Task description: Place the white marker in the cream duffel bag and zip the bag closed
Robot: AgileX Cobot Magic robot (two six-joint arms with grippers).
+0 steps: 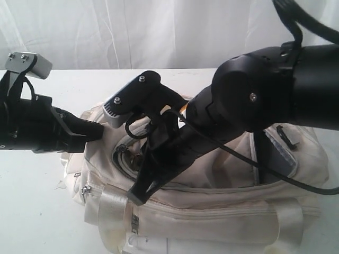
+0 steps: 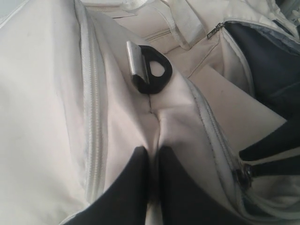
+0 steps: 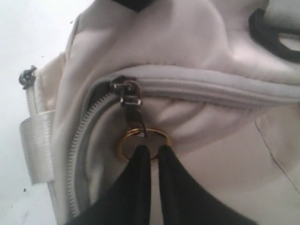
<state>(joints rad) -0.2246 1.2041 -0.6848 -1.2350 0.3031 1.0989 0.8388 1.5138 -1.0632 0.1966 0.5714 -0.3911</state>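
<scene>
The cream duffel bag [image 1: 212, 211] lies on the white table. My left gripper [image 1: 99, 130] is shut on a fold of fabric at the bag's left end; its fingertips [image 2: 152, 150] pinch the cream cloth below a small black clip [image 2: 150, 70]. My right gripper [image 1: 139, 197] reaches across over the bag. In the right wrist view it [image 3: 151, 149] is closing on the gold ring [image 3: 119, 143] hanging from the zip slider [image 3: 127, 93]. On one side of the slider the grey zip [image 3: 211, 89] is closed, on the other its teeth [image 3: 77, 145] stand apart. The white marker is hidden.
A white curtain [image 1: 159, 32] hangs behind the table [image 1: 32, 211]. Shiny webbing straps [image 1: 114, 211] wrap the bag's front. The right arm's black cable [image 1: 249, 159] trails across the bag's dark open top [image 2: 272, 70].
</scene>
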